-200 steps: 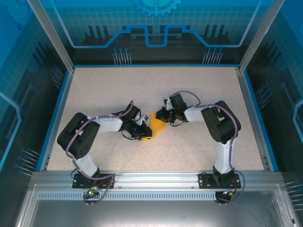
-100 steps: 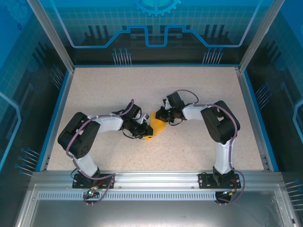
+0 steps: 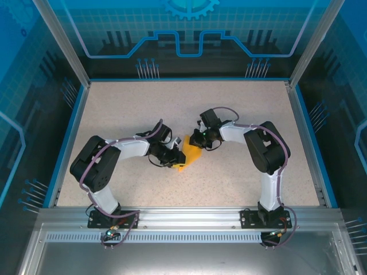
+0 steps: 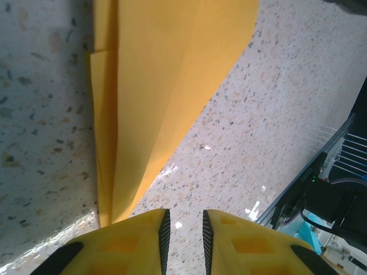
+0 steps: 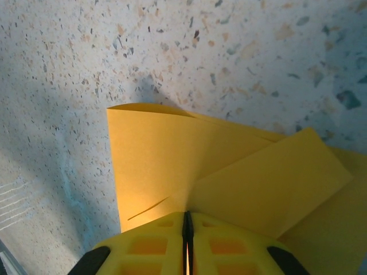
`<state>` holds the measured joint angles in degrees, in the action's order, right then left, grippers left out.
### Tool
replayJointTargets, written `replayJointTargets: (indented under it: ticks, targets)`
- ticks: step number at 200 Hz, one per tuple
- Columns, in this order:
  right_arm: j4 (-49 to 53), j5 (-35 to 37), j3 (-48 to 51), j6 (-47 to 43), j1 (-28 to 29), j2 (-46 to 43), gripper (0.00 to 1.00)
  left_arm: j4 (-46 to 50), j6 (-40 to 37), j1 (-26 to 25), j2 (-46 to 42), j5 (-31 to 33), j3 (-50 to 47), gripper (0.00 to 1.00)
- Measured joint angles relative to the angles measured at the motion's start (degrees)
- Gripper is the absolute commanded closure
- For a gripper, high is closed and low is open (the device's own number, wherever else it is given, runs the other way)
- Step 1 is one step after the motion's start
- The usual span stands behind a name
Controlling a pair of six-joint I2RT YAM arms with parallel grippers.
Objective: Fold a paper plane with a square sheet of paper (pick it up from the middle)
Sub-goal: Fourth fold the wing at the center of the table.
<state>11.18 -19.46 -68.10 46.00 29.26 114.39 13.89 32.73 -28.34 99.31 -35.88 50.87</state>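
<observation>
The paper plane (image 3: pixel 191 154) is a folded orange-yellow sheet lying mid-table between both arms, its point toward the near-left. In the right wrist view its layered flaps (image 5: pixel 172 154) spread out from my right gripper (image 5: pixel 187 216), which is shut and pressing on top of the paper. The right gripper (image 3: pixel 196 140) sits at the plane's far end. My left gripper (image 3: pixel 175 155) rests at the plane's left edge. Its yellow fingers (image 4: pixel 132 240) stand a narrow gap apart over bare table. The left gripper (image 4: pixel 183 220) is open and holds nothing, with the plane (image 4: pixel 155 86) lying just right of it.
The speckled beige tabletop (image 3: pixel 126 109) is bounded by a blue rim (image 3: pixel 67 143) and clear blue-printed walls. A metal rail (image 3: pixel 189 215) with both arm bases runs along the near edge. The right arm's dark base parts (image 4: pixel 338 195) show at the left wrist view's right side.
My right gripper has shifted a little toward the far side while pressing on the paper's end. The left gripper has edged slightly along the plane's left side. The paper has barely moved.
</observation>
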Motion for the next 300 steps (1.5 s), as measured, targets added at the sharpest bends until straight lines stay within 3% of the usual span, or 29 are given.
replayJointTargets:
  ticks: [53,82,126,172,300]
  targets:
    - [1.92,0.0,-0.66,-0.2,-0.04,0.0,0.88,2.01,-1.4,0.0,-0.07,0.02,2.36,0.75]
    - [1.7,-0.04,-0.28,-0.37,-0.04,-0.39,0.83,2.23,-1.4,0.0,-0.33,0.15,2.36,0.75]
    - [0.98,0.11,3.37,-1.29,-0.04,-6.38,0.77,2.12,-1.16,0.02,-1.77,2.05,2.36,0.8]
    - [-2.08,3.78,14.23,-2.29,-0.96,-16.11,0.74,0.42,2.21,1.77,-2.6,6.32,2.45,0.81]
    - [-4.81,5.46,21.62,0.7,-1.55,-19.3,0.68,-5.64,6.34,3.54,0.24,6.43,7.98,0.8]
